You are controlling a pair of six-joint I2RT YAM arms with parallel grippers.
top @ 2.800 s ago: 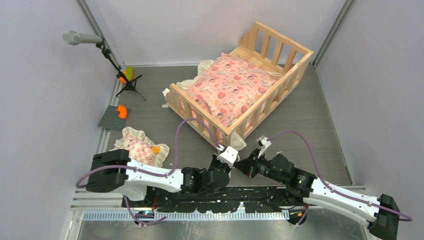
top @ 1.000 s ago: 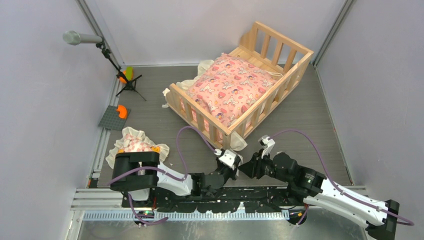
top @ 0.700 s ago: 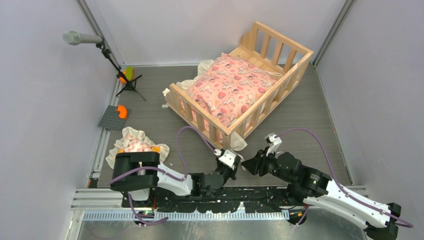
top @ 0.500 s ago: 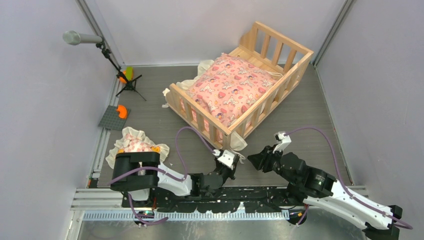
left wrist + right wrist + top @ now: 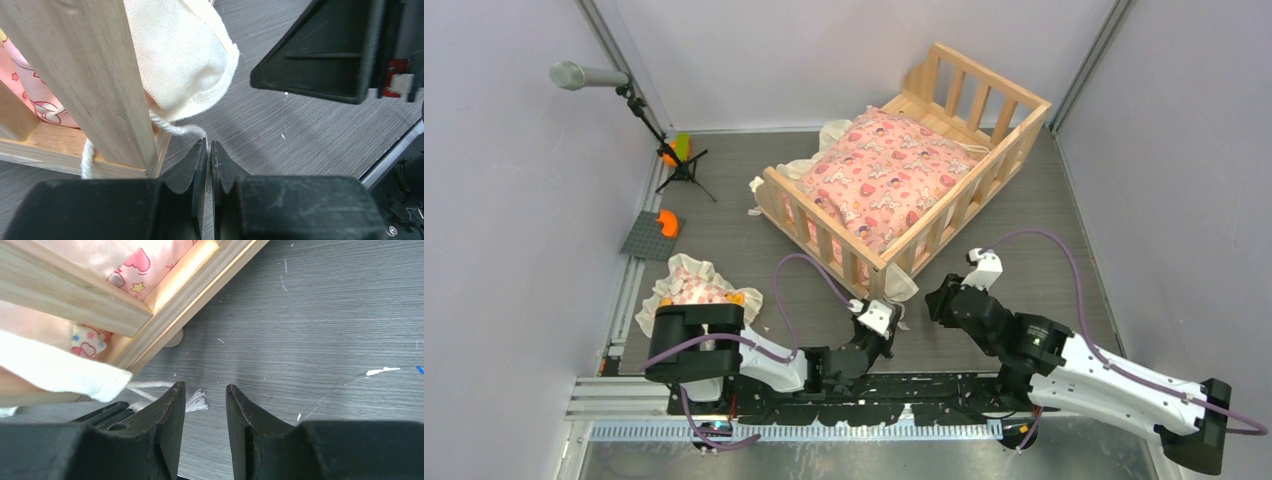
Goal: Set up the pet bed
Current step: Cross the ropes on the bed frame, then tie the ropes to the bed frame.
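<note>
The pet bed [image 5: 961, 187] is set at an angle on the middle to far part of the table [image 5: 1044, 250], with the pink cushion [image 5: 884, 175] lying inside it. At its near corner a cream frill [image 5: 185, 60] is seen spilling out past the corner post [image 5: 95, 75], and a white cord [image 5: 172, 128] is led from beside that post down to the left gripper [image 5: 209, 150]. That gripper is closed, and the cord runs into the slit between its jaws, so it is judged to be pinched there. The right gripper [image 5: 205, 387] is held just to the right, low over the table, its jaws part open and nothing between them. The cord's frayed end [image 5: 196, 400] sticks out of the left gripper's jaws in line with that gap.

Several faults can be foreseen. The cord is thin and held only at the tips, so it could be lost under a light tug. If it is pulled hard, the cushion could be dragged askew, or the bed slid across the table. The two grippers are very near each other, so a collision could be caused by any inward move. The small pillow [image 5: 699, 292] lies apart at the near left.
</note>
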